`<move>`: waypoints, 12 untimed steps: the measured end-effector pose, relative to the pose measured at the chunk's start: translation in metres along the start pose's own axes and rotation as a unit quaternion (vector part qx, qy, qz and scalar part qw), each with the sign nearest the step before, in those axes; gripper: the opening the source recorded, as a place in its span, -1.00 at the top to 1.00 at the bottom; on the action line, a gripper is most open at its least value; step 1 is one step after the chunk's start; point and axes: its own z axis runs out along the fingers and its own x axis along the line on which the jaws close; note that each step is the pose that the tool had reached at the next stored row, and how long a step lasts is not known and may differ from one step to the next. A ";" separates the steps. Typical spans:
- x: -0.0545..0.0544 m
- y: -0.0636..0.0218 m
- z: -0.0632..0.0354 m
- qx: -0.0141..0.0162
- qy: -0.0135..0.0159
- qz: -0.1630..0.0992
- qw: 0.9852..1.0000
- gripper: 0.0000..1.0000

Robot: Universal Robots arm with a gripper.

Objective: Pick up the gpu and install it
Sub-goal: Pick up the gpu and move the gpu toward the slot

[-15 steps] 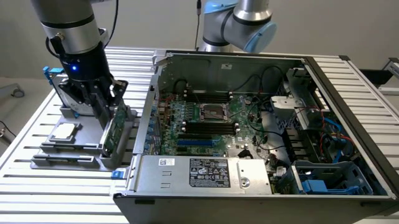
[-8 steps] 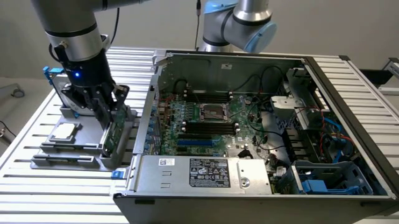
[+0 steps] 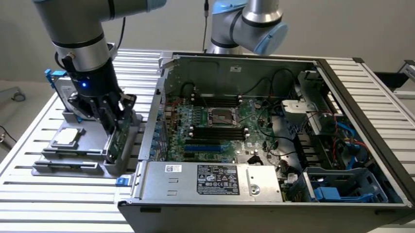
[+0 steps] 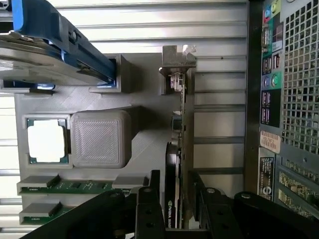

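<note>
The black two-fingered gripper (image 3: 112,124) stands with its fingers (image 4: 148,206) apart. Between them is the gpu (image 4: 180,144), a thin green-board card with a black shroud and silver end bracket, on edge in a grey plastic holder (image 4: 65,99). The gpu looks stiff, light and fragile, so it is best pinched on its flat faces. I cannot tell if the pads touch it, and its seated edge is hidden.
</note>
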 end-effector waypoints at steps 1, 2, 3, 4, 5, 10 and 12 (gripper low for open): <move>0.000 0.0000 0.0018 0.000 0.000 0.000 1.000 0.27; 0.000 0.0000 0.0035 0.000 -0.001 0.000 1.000 0.27; 0.000 0.0000 0.0050 -0.001 -0.002 0.000 1.000 0.27; 0.000 0.0000 0.0061 -0.002 -0.003 0.000 1.000 0.27; 0.000 0.0000 0.0070 -0.002 -0.004 0.000 1.000 0.27; 0.001 0.0001 0.0084 -0.007 -0.004 0.000 1.000 0.27; 0.001 0.0002 0.0090 -0.010 -0.004 0.000 1.000 0.27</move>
